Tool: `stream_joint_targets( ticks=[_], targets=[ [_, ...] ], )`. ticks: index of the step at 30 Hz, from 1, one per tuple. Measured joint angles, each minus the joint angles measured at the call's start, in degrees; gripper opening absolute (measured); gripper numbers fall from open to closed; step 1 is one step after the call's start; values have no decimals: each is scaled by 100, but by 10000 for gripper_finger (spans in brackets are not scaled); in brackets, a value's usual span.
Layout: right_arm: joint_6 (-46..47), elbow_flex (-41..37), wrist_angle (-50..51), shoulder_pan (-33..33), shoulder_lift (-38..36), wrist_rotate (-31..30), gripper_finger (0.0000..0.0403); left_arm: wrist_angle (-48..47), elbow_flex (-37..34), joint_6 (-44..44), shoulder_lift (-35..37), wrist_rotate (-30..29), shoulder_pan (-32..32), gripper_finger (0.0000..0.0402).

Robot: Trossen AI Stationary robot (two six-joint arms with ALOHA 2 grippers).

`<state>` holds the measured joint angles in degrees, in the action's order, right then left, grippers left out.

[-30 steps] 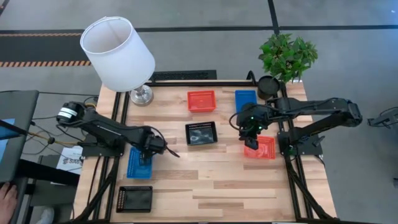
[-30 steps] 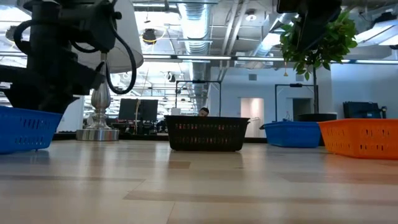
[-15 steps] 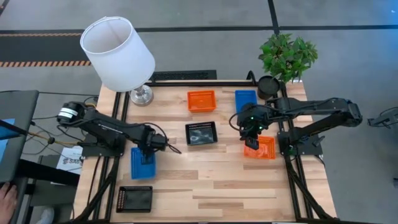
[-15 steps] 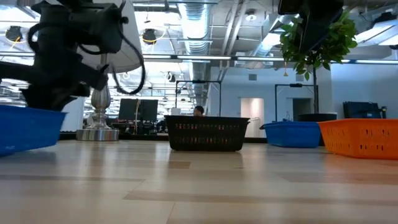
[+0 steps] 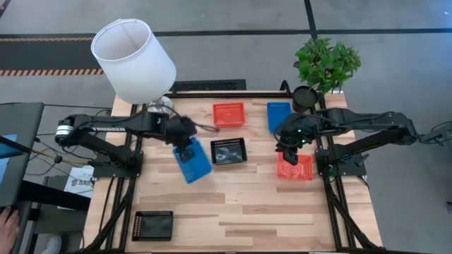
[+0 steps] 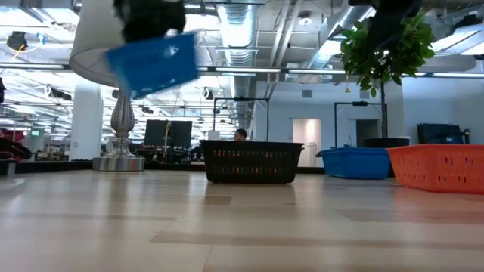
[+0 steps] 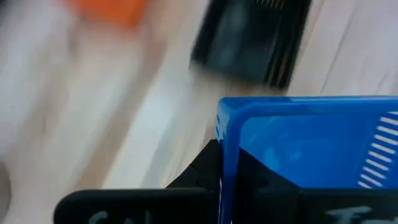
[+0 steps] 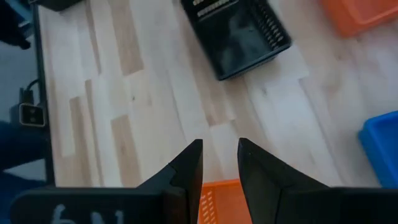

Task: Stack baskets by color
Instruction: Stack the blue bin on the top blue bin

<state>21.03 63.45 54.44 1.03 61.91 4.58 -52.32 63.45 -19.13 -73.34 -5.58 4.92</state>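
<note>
The pale wooden plank table (image 5: 233, 212) carries most of the baskets. The left gripper (image 5: 185, 135) is clamped on the rim of a blue rectangular plastic mesh basket (image 5: 192, 161), which hangs tilted below it, clear of the table in the low view. Just beside that gripper, toward the right arm, sits a black rectangular mesh basket (image 5: 228, 151), and farther back a red-orange mesh basket (image 5: 228, 113). The right gripper (image 5: 290, 149) hovers with its fingers (image 8: 188, 167) a little apart and nothing between them, directly above the rim of a second red-orange mesh basket (image 5: 294, 168). Behind this gripper rests another blue mesh basket (image 5: 277, 113). Another black mesh basket (image 5: 152, 225) lies well away from the left gripper, at the table's near corner.
</note>
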Motion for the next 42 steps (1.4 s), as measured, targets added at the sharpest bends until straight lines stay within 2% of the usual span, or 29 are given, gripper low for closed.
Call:
stream_joint_targets(
  ticks=[7,14,17,23,30,36,42],
  targets=[
    [285,-1,160,-190,-245,-431,120,2268,272,636,-404,-281,180,0],
    [916,1,610,-530,-332,-930,120,4792,277,1744,-1532,-169,565,0],
    [1297,-1,909,-660,-347,-1129,120,5406,532,1937,-2080,84,746,0],
    [2206,1,1313,-792,-447,-1519,108,5421,1875,2543,-3331,611,1072,0],
    [3458,-1,1982,-800,-775,-2252,86,4531,3934,2898,-4706,1184,1314,0],
    [3623,1,1995,-800,-968,-2428,76,4364,5256,3625,-5513,1177,1398,0],
    [3744,1,1995,-793,-911,-2436,76,4344,5948,4214,-6240,1179,1532,0]
  ],
)
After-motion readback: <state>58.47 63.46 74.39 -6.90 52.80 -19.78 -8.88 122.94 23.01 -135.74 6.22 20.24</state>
